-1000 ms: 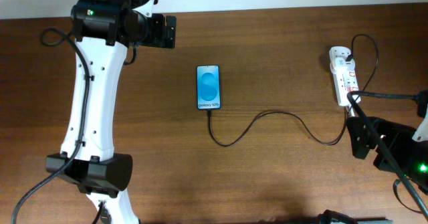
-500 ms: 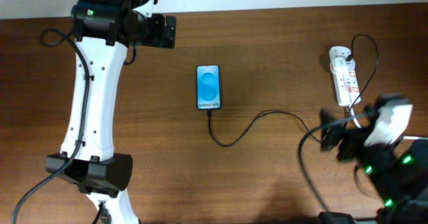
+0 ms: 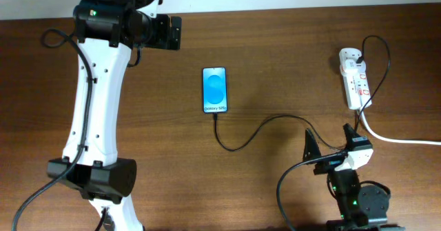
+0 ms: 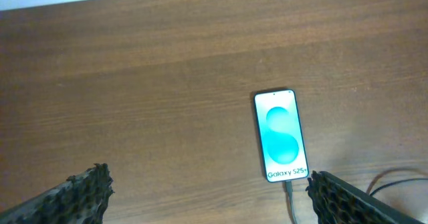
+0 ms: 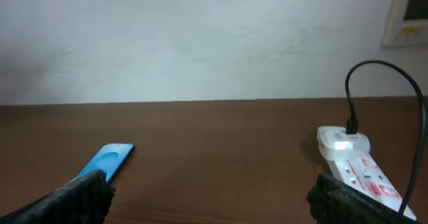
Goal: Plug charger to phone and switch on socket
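The phone (image 3: 215,89) lies flat at mid table, blue screen up, and also shows in the left wrist view (image 4: 281,136) and the right wrist view (image 5: 107,162). The charger (image 3: 275,119), a thin black cable, runs from the phone's lower edge in a curve to the socket (image 3: 355,79) at the far right. Its plug tip (image 4: 289,187) sits in the phone's port. The socket also shows in the right wrist view (image 5: 354,164), with the black cable (image 5: 351,117) plugged into its far end. My left gripper (image 3: 167,32) is open and empty, up left of the phone. My right gripper (image 3: 331,145) is open and empty, below the socket.
The socket's thick white cord (image 3: 400,140) runs off the right edge of the table. The left arm's white links (image 3: 93,100) stretch along the left side. A white wall (image 5: 200,37) stands behind the table's far edge.
My right arm has swung from the right edge, near the socket's lower end, left and down towards the table top. The left arm, phone and cable have not moved.
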Controlling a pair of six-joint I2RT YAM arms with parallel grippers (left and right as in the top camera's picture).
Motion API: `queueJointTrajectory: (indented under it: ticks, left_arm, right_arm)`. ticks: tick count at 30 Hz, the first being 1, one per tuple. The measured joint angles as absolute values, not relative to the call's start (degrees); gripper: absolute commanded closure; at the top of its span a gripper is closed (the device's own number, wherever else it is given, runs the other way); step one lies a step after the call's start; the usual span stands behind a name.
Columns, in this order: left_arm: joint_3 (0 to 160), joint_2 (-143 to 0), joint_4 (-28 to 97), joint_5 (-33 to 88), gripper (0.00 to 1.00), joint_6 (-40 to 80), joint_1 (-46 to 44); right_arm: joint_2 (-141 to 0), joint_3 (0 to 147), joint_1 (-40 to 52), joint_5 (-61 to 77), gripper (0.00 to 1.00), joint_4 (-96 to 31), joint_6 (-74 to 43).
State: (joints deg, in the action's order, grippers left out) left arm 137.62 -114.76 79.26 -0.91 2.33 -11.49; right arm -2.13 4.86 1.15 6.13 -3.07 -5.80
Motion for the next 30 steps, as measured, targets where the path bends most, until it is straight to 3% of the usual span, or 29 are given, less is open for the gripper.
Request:
queueJointTrajectory:
  ticks: [30]
  left_arm:
    - [134.2,-113.5,77.1,-0.9,0.01,2.3,-11.4]
  right_arm:
    - [-0.8,0.8,1.7,3.8,0.02,-4.2,-7.5]
